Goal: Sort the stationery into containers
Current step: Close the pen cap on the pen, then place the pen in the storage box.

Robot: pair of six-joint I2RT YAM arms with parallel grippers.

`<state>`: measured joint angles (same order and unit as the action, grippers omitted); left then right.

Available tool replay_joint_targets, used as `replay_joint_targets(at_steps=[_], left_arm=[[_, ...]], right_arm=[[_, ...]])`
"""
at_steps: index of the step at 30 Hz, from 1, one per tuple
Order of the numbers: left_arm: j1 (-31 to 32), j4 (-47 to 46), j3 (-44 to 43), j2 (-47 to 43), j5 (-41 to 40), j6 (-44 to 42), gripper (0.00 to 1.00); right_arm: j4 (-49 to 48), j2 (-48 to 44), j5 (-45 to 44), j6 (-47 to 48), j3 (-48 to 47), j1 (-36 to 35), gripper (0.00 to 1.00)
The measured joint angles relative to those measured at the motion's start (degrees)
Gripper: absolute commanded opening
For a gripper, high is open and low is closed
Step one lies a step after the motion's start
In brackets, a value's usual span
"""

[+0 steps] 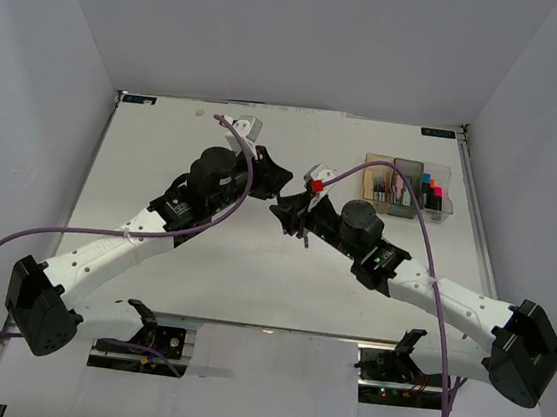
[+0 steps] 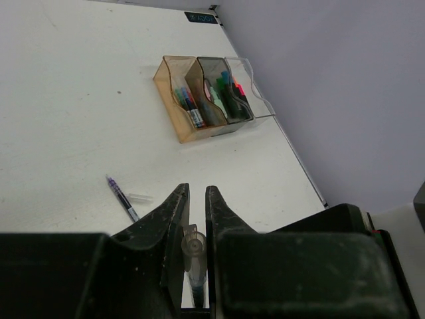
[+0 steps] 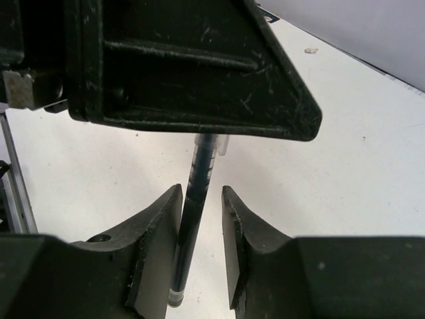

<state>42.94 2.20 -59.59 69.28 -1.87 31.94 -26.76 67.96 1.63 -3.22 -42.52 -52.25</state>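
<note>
In mid-table my left gripper (image 1: 277, 182) and right gripper (image 1: 284, 212) meet tip to tip. In the left wrist view, the left gripper (image 2: 196, 193) is shut on a thin dark pen (image 2: 192, 247) with a clear cap. The right wrist view shows that pen's barrel (image 3: 196, 193) hanging from the left gripper down between my right gripper's (image 3: 201, 193) fingers. The barrel lies against the left finger (image 3: 159, 219), with a gap to the other finger. The containers (image 1: 407, 188), amber (image 2: 174, 93), grey (image 2: 211, 70) and clear (image 2: 255, 93), stand at the back right and hold stationery.
A second thin pen (image 2: 123, 198) lies on the table beside a loose clear cap (image 2: 140, 197), to the front right of my left gripper's fingers. Grey walls close the table on the left, the back and the right. Purple cables loop over both arms.
</note>
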Motion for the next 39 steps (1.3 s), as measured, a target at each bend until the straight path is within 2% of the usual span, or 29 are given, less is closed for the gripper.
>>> replay_joint_targets(at_steps=[5, 6, 8, 9, 10, 16, 20, 24, 28, 34, 39], left_arm=[[0.0, -0.9, 0.0, -0.2, 0.3, 0.0, 0.01], [0.0, -0.9, 0.1, -0.3, 0.4, 0.0, 0.08], [0.0, -1.3, 0.3, -0.4, 0.7, 0.0, 0.20], [0.0, -1.4, 0.3, -0.3, 1.0, 0.0, 0.33], [0.0, -1.5, 0.3, -0.3, 1.3, 0.0, 0.39], [0.0, -1.7, 0.3, -0.3, 1.9, 0.2, 0.71], [0.0, -0.1, -1.0, 0.1, 0.0, 0.2, 0.83], [-0.8, 2.2, -3.8, 0.4, -2.2, -0.2, 0.88], [-5.0, 5.0, -6.7, 0.5, -3.1, -1.0, 0.88], [-16.5, 8.2, -5.1, 0.3, -3.5, -2.4, 0.89], [-19.6, 10.6, -0.3, 0.7, -2.3, -4.6, 0.90]], right_arm=[[0.1, -0.2, 0.0, -0.6, 0.0, -0.3, 0.16], [0.3, -0.3, -0.6, -1.0, 0.1, -0.3, 0.12], [0.7, -0.6, -0.8, -1.1, 0.2, 0.0, 0.08], [1.0, -0.8, -0.9, -1.1, 0.2, 0.0, 0.08], [1.2, -0.9, -1.0, -1.1, 0.2, 0.0, 0.08], [1.7, -0.9, -2.3, -1.0, 0.5, 0.0, 0.08], [3.1, -0.4, -4.3, -0.9, 0.9, 0.0, 0.08], [5.1, 1.5, -6.3, -1.0, 1.1, 1.1, 0.08], [9.4, 4.2, -8.5, -1.9, 1.0, 5.8, 0.08], [20.9, 10.5, -10.6, -3.8, -5.3, 19.4, 0.08], [28.4, 17.6, -11.5, -3.9, -16.6, 31.3, 0.08]])
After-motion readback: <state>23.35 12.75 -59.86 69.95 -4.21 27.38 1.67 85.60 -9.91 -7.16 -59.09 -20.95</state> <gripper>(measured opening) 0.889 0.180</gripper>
